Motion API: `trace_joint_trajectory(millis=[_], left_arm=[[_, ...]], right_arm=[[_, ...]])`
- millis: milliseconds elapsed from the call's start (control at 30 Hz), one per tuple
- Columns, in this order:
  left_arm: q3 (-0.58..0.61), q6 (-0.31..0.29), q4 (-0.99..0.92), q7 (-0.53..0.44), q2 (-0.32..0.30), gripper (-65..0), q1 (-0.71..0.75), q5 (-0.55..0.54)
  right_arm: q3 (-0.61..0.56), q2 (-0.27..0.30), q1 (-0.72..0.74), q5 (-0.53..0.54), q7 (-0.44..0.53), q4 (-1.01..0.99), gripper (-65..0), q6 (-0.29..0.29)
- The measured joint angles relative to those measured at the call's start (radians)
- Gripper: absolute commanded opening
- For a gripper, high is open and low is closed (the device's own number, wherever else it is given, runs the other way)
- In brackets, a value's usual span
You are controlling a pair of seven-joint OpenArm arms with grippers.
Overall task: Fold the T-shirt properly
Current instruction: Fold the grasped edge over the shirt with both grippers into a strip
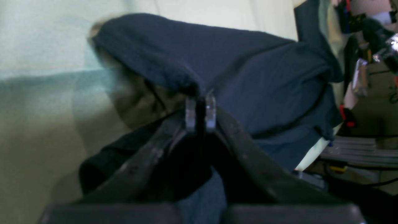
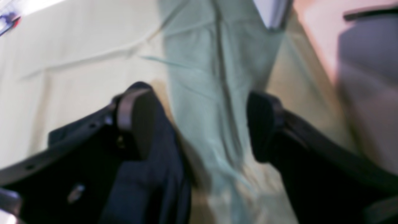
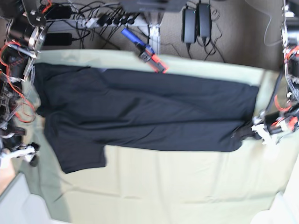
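Left hand pinching the T-shirt's edge, right hand spread wide over the cloth.

In the left wrist view the left hand has its two fingertips pressed together on a raised fold of the dark T-shirt, which drapes away from the tips across the pale green cloth. In the right wrist view the right hand stands with its jaws far apart and nothing between them; a dark fold of the T-shirt lies just beside the left-side finger, and the cloth shows through the gap. In the base view the T-shirt lies stretched lengthwise across the cloth-covered worktop, the left hand reaching in low at the shirt's right end, the right hand at the left edge near a sleeve, apart from the fabric.
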Motion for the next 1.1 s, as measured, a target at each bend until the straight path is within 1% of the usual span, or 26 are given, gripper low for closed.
trace_joint_trajectory(millis=[33, 100, 200, 233, 333, 433, 567, 800, 967, 1000, 1033, 1100], left_arm=[[0.0, 0.0, 0.0, 0.0, 0.0, -65.0, 0.0, 0.0], [0.0, 0.0, 0.0, 0.0, 0.001, -65.0, 0.002, 0.0], [0.0, 0.0, 0.0, 0.0, 0.0, -65.0, 0.002, -0.001], [0.0, 0.0, 0.0, 0.0, 0.0, -65.0, 0.002, -0.001], [0.0, 0.0, 0.001, 0.0, 0.0, -65.0, 0.003, 0.0], [0.0, 0.0, 0.0, -0.003, 0.001, -65.0, 0.002, -0.002], [0.0, 0.0, 0.0, -0.003, 0.0, -65.0, 0.003, -0.001], [0.0, 0.0, 0.0, -0.003, 0.0, -65.0, 0.003, 0.0], [0.0, 0.0, 0.0, -0.003, 0.0, -65.0, 0.003, -0.001], [0.0, 0.0, 0.0, -0.003, 0.0, -65.0, 0.003, -0.001], [0.0, 0.0, 0.0, -0.003, 0.0, -65.0, 0.003, -0.001], [0.0, 0.0, 0.0, -0.003, 0.0, -65.0, 0.003, -0.001]], right_arm=[[-0.013, -0.005, 0.037, -0.039, 0.033, -0.072, -20.4, 0.0], [-0.042, -0.013, 0.092, -0.08, 0.08, -0.211, -20.4, 0.0], [-0.093, -0.033, 0.127, -0.094, 0.132, -0.365, -20.5, 0.0], [-0.112, -0.042, 0.124, -0.107, 0.183, -0.388, -20.4, 0.0], [-0.163, -0.053, 0.134, -0.099, 0.153, -0.393, -20.4, 0.002], [-0.216, -0.077, 0.135, -0.098, 0.179, -0.383, -20.5, 0.002], [-0.268, -0.096, 0.135, -0.099, 0.175, -0.368, -20.5, 0.003], [-0.28, -0.14, 0.135, -0.099, 0.159, -0.334, -20.5, 0.003], [-0.28, -0.148, 0.133, -0.099, 0.146, -0.319, -21.3, 0.003], [-0.28, -0.148, 0.133, -0.099, 0.146, -0.317, -26.5, 0.003], [-0.28, -0.148, 0.133, -0.109, 0.142, -0.317, -35.7, 0.003], [-0.28, -0.148, 0.132, -0.132, 0.138, -0.317, -58.6, 0.003]])
